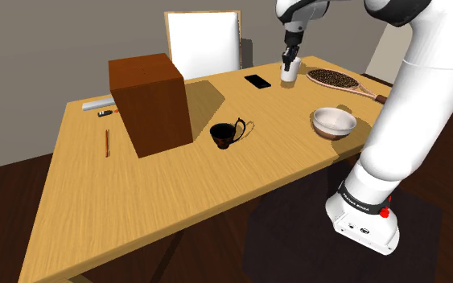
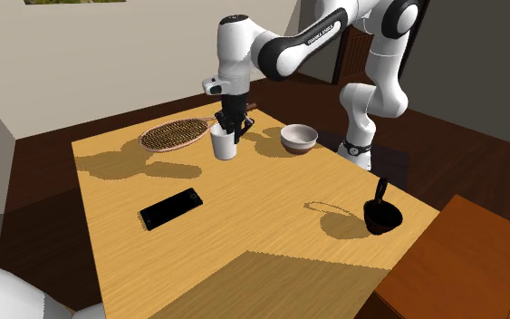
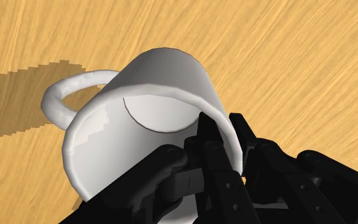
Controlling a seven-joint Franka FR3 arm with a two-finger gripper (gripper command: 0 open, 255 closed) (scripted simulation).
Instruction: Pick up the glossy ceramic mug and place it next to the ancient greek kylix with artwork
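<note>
a white mug (image 1: 289, 72) is standing near the far edge of a wooden table (image 1: 176, 201), handle out to one side. it may be resting on the wood or just clear of it; the views are not settling that. a black gripper (image 1: 289, 56) is hanging straight above it and pinching its wall. in the wrist view the gripper (image 3: 222, 127) is clasping the rim of the mug (image 3: 145, 121), with one finger inside and one outside.

just beside the mug, a woven racket (image 1: 339, 80) is lying flat on the shoulder view's right. a black phone (image 1: 257, 81) is lying near it on the left. a pale bowl (image 1: 334, 122) is sitting nearer the stand.

well apart from the mug, toward the table's middle, a black kylix (image 1: 226, 134) is standing upright with its thin handles out. a brown box (image 1: 150, 103) is standing just beside it. a white chair (image 1: 203, 40) is standing behind the table.

in the second exterior view the mug (image 2: 224, 145) is standing between the racket (image 2: 176, 135) and the bowl (image 2: 299, 138), with the kylix (image 2: 382, 215) far across the table.
</note>
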